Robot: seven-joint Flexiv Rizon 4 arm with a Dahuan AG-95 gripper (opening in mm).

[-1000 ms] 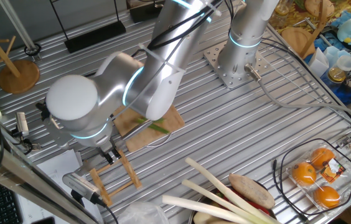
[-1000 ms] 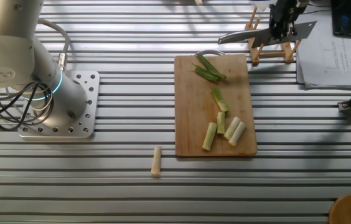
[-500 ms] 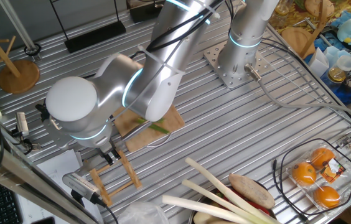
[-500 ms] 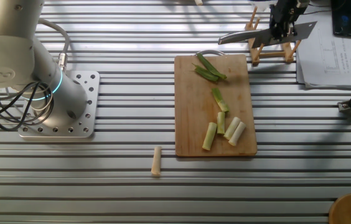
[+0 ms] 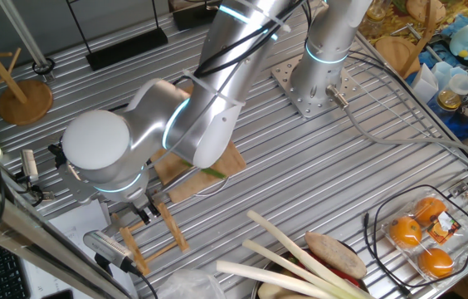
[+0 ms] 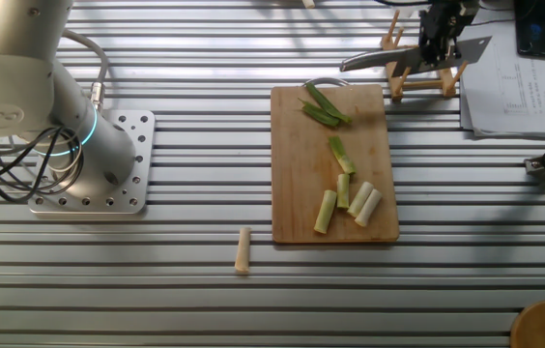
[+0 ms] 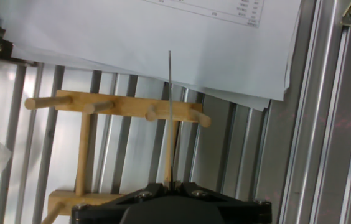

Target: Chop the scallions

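The scallions point(image 6: 345, 188) lie in cut pieces on the cutting board point(image 6: 292, 174) at frame centre, strung top to bottom; the gripper point(image 6: 439, 34), clenched on the knife point(image 6: 388, 58), hovers over the wooden rack point(image 7: 107, 149) at upper right.

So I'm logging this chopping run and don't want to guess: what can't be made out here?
- Cutting board: mostly behind the arm in one fixed view.
- Scallions: exact piece count too small.
- Paper print: cut off.
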